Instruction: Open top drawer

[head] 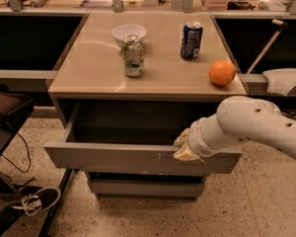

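Observation:
The top drawer (113, 158) is a wide grey drawer with a flat front and small white scuffs right of centre. It stands pulled partly out from under the tan table top (93, 73), and its dark inside shows. My gripper (185, 146) is at the top edge of the drawer front, right of centre. One cream fingertip is inside the drawer and one is on the outside of the front, closed on the edge. My white arm reaches in from the right.
On the table top stand a white bowl (129, 33), a green can (133, 56), a blue can (191, 40) and an orange (222, 73). A narrower grey drawer front (143, 186) sits below. A black stand (5, 117) and a shoe (37, 201) are at the left.

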Robot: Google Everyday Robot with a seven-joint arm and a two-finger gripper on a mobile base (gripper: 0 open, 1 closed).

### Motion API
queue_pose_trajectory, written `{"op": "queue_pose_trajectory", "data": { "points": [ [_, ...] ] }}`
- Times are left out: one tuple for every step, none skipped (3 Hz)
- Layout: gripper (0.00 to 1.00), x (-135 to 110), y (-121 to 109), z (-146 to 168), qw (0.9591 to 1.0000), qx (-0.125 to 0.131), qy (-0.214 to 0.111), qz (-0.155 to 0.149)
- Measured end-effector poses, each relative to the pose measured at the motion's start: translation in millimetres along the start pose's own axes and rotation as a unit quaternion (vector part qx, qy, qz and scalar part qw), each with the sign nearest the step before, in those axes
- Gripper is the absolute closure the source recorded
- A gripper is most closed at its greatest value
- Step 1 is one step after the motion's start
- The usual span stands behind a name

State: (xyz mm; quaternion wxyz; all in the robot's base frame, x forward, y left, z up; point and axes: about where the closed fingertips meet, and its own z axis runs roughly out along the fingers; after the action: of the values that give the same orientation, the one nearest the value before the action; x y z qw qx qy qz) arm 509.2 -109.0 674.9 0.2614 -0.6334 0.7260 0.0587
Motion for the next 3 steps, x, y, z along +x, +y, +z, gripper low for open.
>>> {"op": "queue_pose_trajectory", "data": {
  "points": [
    [1.00, -4.6, 18.2, -5.1, 0.9999, -0.014, 0.000, -0.007],
    [1.00, 3.5, 29.2, -11.6, 0.9998, -0.017, -0.002, -0.008],
    [1.00, 2.8, 29.7, -11.7, 0.9998, -0.017, -0.002, -0.008]
  ]
}}
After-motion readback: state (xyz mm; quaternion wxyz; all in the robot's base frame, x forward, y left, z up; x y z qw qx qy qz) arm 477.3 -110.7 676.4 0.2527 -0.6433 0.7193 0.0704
